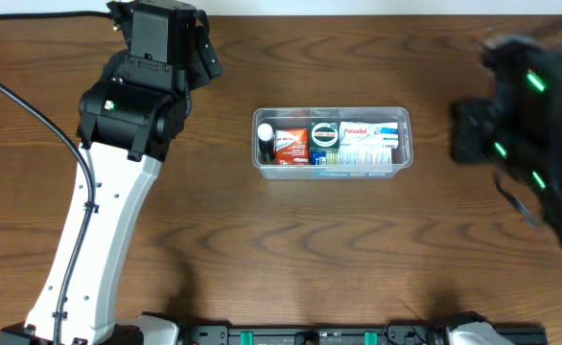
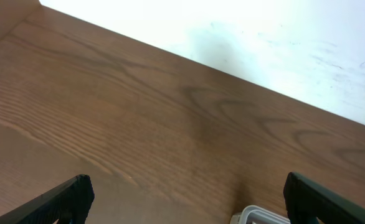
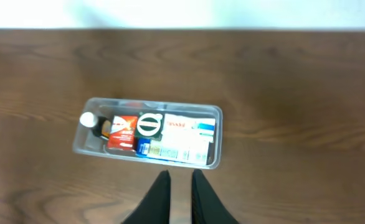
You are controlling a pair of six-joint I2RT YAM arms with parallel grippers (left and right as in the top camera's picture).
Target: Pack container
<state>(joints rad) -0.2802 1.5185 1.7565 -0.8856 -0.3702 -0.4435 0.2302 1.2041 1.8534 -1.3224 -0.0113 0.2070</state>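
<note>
Clear plastic, the container (image 1: 404,144) sits mid-table between the two arms, holding a red box (image 1: 291,144), a white box (image 1: 367,134) and a white-capped bottle (image 1: 265,134). Off to one side, the left gripper (image 2: 185,199) hangs with fingers spread wide and empty. The right gripper (image 3: 181,199) hovers near the tub, fingers almost together, gripping nothing.

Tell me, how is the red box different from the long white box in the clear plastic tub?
The small red box is bright red; the long white box is white with blue marks. The red box looks shorter than the white box. In the overhead view the red box lies towards the left end, the white box at the right end. Both lie inside the clear rectangular plastic tub.
</note>
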